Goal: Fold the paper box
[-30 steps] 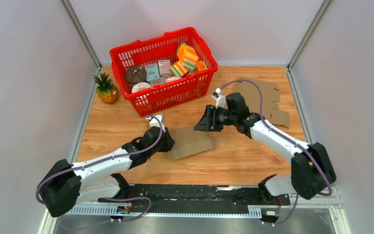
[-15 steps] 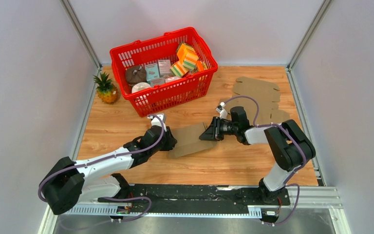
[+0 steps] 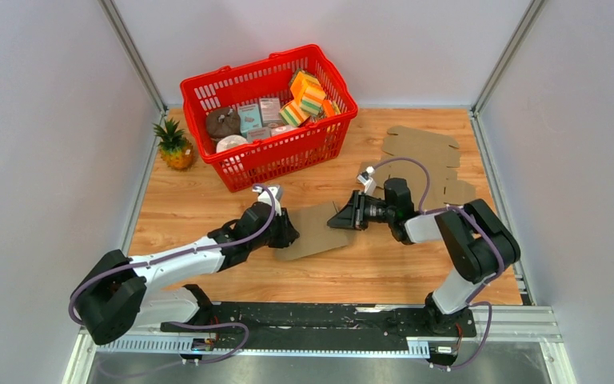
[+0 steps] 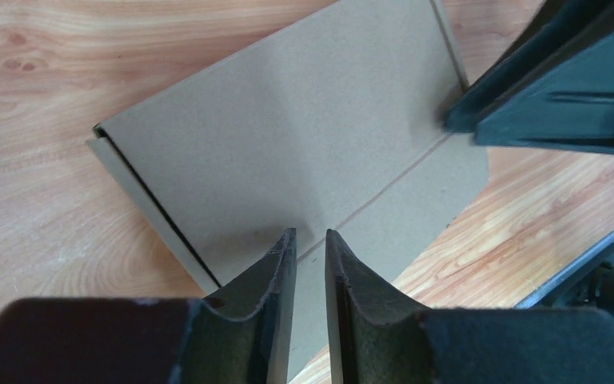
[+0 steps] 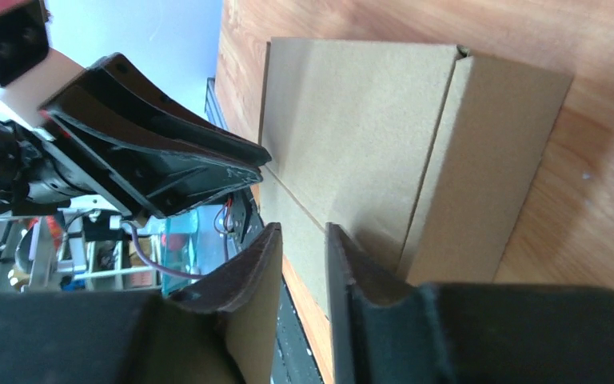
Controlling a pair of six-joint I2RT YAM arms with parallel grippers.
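Paper box [image 3: 316, 228] lies flat on the wood table [image 3: 384, 268], mid-front, btwn the two arms. One panel is folded over along a crease, w/ a dbl layer showing at one edge. L gripper [image 3: 289, 235] sits low at the box's left end, tips over the cardboard. Wrist cam shows its fingers [image 4: 276, 276] nearly together, only a thin slot btwn them, nothing seen pinched. R gripper [image 3: 334, 222] is at the box's right end, tip touching the cardboard. Its fingers [image 5: 256, 280] are also narrow w/ a slim gap, cardboard behind them, not in them. Red basket [image 3: 208, 84] w/ assorted items sits back left, pineapple [image 3: 174, 146] just beside it on the left. Flat cardboard sheets [image 3: 428, 156] lie back right, well apart from the box.
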